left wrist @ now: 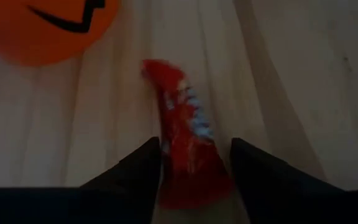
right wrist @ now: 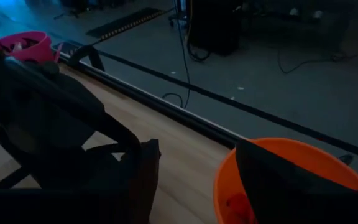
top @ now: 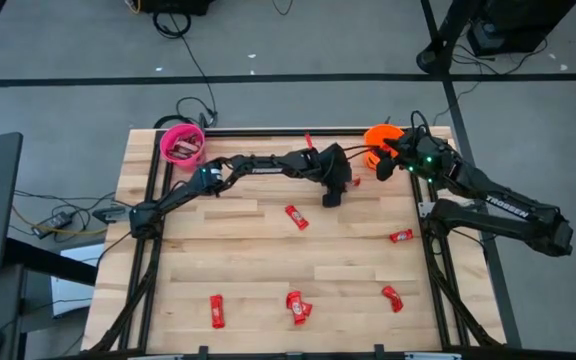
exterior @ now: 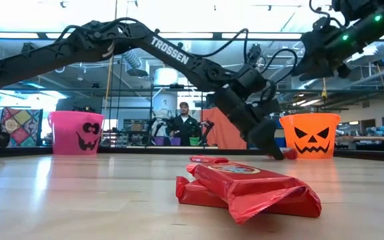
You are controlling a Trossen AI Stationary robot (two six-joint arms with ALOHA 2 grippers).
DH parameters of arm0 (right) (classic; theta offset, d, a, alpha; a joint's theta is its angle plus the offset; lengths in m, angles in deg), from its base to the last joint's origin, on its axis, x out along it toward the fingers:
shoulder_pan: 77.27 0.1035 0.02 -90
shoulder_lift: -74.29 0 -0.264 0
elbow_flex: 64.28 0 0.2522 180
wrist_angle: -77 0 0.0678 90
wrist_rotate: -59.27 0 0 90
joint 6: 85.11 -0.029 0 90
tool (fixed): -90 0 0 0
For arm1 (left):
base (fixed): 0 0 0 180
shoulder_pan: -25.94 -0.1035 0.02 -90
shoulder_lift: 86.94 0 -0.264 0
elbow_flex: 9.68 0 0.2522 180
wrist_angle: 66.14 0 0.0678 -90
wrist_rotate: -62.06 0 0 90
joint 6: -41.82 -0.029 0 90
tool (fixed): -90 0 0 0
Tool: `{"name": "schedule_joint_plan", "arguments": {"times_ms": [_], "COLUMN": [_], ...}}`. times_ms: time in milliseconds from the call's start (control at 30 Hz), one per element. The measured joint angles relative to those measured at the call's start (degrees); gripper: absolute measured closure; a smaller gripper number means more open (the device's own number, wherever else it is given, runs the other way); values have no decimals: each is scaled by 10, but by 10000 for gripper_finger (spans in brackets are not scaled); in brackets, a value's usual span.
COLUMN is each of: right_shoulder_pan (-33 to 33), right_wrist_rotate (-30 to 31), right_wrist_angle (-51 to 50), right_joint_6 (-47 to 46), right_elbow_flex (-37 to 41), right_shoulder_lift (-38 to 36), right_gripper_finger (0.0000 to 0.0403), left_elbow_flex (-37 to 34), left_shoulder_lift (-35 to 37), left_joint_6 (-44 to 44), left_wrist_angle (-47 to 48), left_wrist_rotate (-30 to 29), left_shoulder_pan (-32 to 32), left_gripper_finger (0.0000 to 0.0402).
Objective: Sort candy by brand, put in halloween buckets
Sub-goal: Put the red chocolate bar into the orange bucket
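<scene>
My left gripper (top: 333,193) (left wrist: 194,177) is open and low over the table, near the orange bucket (top: 376,140) (left wrist: 42,25). Its fingers stand on either side of a red candy bar (left wrist: 182,124) (top: 354,182) lying flat on the wood. My right gripper (top: 386,160) (right wrist: 194,180) hangs open above the orange bucket's (right wrist: 291,168) rim and holds nothing; red candy (right wrist: 235,205) lies inside. The pink bucket (top: 182,143) (exterior: 76,132) stands at the far left corner with dark pieces in it. No brown bars show on the table.
Several red bars lie loose: one mid-table (top: 296,217), one toward the right edge (top: 400,236), four along the near side (top: 216,311) (top: 298,307) (top: 393,298), one at the far edge (top: 308,140). The near pair fills the low view's foreground (exterior: 245,190). A person (exterior: 182,123) stands beyond the table.
</scene>
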Motion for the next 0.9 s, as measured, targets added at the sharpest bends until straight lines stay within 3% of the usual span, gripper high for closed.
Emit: {"name": "schedule_joint_plan", "arguments": {"times_ms": [267, 400, 500, 733, 800, 900], "right_shoulder_pan": [30, 49, 62, 128, 159, 204], "right_wrist_rotate": [22, 18, -18, -186, -197, -158], "right_wrist_angle": [-30, -75, -108, -60, -37, -6], "right_joint_6": [-5, 4, 14, 60, 76, 89], "right_elbow_flex": [-4, -4, 2, 48, 57, 71], "right_shoulder_lift": [-1, 2, 14, 48, 58, 74], "right_gripper_finger": [204, 209, 209, 209, 209, 209], "left_elbow_flex": [0, 41, 84, 68, 68, 68], "left_shoulder_lift": [-1, -4, -6, 56, 69, 86], "left_joint_6": [57, 85, 86, 68, 62, 55], "left_wrist_angle": [-12, 62, 143, 222, 248, 260], "left_wrist_rotate": [-1, -1, 27, 135, 157, 196], "left_shoulder_pan": [0, -1, -2, -1, 2, 7], "left_gripper_finger": [298, 330, 335, 329, 329, 329]}}
